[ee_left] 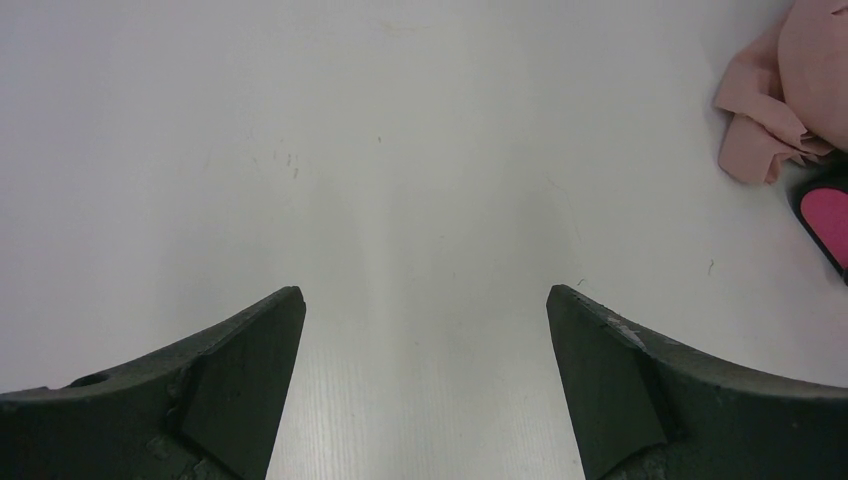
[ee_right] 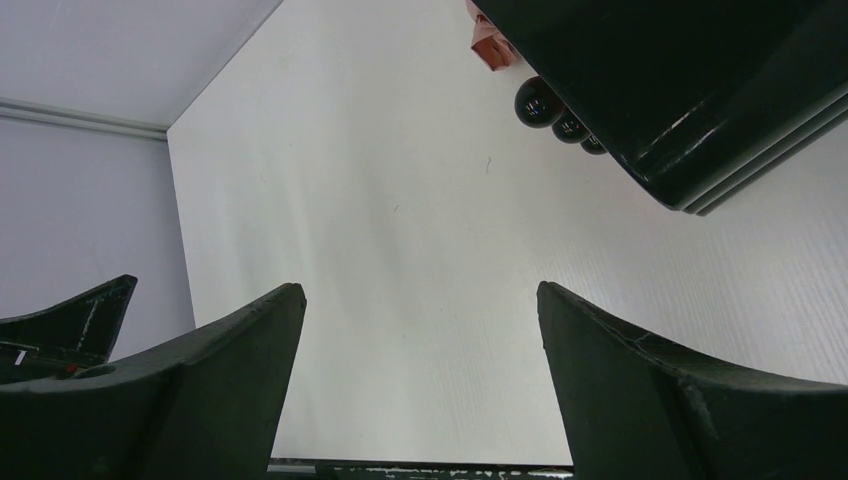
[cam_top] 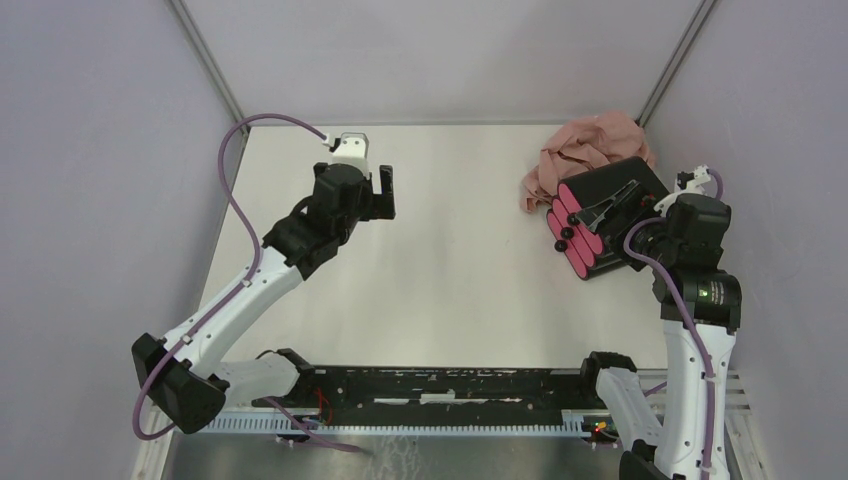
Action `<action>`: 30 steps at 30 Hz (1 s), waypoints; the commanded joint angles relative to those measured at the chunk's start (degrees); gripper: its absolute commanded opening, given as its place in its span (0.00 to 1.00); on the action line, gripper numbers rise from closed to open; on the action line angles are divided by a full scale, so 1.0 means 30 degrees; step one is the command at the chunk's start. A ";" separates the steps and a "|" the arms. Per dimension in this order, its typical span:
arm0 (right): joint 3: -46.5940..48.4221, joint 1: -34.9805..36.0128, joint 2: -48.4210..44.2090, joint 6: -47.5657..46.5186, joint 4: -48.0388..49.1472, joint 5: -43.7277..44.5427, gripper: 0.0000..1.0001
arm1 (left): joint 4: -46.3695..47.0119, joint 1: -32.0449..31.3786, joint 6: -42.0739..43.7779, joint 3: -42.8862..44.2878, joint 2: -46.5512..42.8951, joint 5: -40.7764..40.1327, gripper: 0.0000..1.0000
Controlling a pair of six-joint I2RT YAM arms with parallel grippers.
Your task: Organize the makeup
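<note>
White table (cam_top: 460, 290) holds a box (cam_top: 632, 178) and cloth (cam_top: 590, 145) in its far right corner, whole only from above; wrist views catch edges. Jaws of left gripper (ee_left: 425, 300) and right gripper (ee_right: 420, 295) stand spread, empty.

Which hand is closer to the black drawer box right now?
Right. The right hand overlaps the black drawer box in the overhead view. The left hand is across the table, well to the box's left.

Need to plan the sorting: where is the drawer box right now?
Top view: the drawer box sits at the table's far right, against the pink cloth behind it.
</note>
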 commanded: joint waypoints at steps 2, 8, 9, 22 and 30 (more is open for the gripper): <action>-0.0085 0.0066 -0.0210 0.0108 0.0795 -0.0051 0.93 | 0.0847 -0.0104 0.0171 0.0282 -0.0127 0.0279 0.98; -0.0141 0.0059 -0.0181 0.0116 0.0824 -0.0063 0.94 | 0.0847 -0.0090 0.0196 0.0192 -0.0164 0.0221 0.98; -0.0123 0.0067 -0.0207 0.0122 0.0825 -0.0058 0.93 | 0.0847 -0.0093 0.0196 0.0211 -0.0150 0.0223 0.98; -0.0123 0.0072 -0.0263 0.0124 0.0766 -0.0034 0.93 | 0.0847 -0.0089 0.0167 0.0186 -0.0274 0.0223 0.98; -0.0138 0.0066 -0.0269 0.0100 0.0766 -0.0032 0.93 | 0.0935 -0.0085 0.0077 0.0272 -0.0434 0.0225 0.98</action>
